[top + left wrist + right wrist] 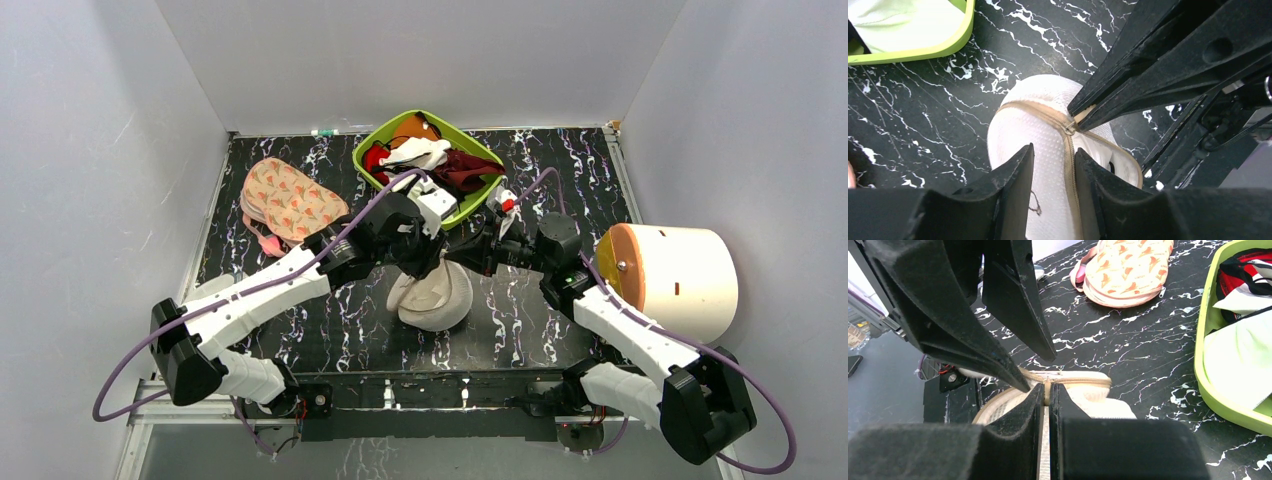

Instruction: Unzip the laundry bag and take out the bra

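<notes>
Between the fingers of the black left claw (1054, 155): round cream-white mesh laundry bag (1038, 125), tan zip (1068, 150). Beyond it, black white-veined marble-pattern tabletop (913, 125), lime-green plastic bin (948, 47); to its left, peach fabric case (290, 200) printed orange-and-green.

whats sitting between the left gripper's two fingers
Mesh of the laundry bag and its tan zip, seen in the left wrist view; the right gripper pinches the zip pull beyond.

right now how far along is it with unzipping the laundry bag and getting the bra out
Done: both arms have reached the laundry bag.
In hand: the right jaws are shut on the zip pull. The left jaws straddle the bag's rim, grip unclear.
Left: the zip looks well open but no bra shows coming out, so the rest of the unzipping and the removal remain.
</notes>
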You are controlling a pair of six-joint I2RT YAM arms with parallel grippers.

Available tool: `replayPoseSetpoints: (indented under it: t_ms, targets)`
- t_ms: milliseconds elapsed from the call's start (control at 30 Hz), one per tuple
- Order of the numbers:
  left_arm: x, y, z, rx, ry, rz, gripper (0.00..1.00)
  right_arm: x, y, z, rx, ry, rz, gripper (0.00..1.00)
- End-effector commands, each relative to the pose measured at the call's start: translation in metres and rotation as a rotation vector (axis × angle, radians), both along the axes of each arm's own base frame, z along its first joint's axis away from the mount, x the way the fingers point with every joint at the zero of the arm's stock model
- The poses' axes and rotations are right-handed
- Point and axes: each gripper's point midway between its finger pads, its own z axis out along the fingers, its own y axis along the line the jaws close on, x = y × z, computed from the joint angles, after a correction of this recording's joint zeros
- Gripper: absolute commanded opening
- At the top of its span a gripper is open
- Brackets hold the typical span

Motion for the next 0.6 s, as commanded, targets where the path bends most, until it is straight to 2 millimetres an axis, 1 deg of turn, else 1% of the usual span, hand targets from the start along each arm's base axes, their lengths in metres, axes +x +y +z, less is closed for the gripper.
replayPoseSetpoints:
  t_ms: [0,100,200,233,333,433,567]
  targets:
    - [0.004,0.012,0.015,0.028,-0.052,0.015,0.31,-0.003,0.000,0.033,0.045,-0.128,0.007,0.00]
    - [0.004,0.013,0.017,0.040,-0.059,0.002,0.27,-0.002,0.000,0.036,0.047,-0.131,0.004,0.00]
    - [0.002,0.009,0.017,0.039,-0.054,-0.025,0.25,-0.001,0.001,0.037,0.048,-0.128,0.005,0.00]
    - [0.002,0.008,0.019,0.035,-0.053,-0.035,0.22,0.000,0.001,0.037,0.046,-0.126,0.003,0.00]
    - [0.000,0.004,0.024,0.022,-0.064,-0.061,0.09,0.004,0.001,0.036,0.039,-0.111,-0.017,0.00]
    - [-0.001,0.004,0.032,0.009,-0.085,-0.085,0.00,0.010,0.000,0.033,0.022,-0.092,-0.048,0.00]
    - [-0.004,0.006,0.047,-0.018,-0.134,-0.119,0.00,0.018,-0.002,0.026,0.003,-0.045,-0.082,0.00]
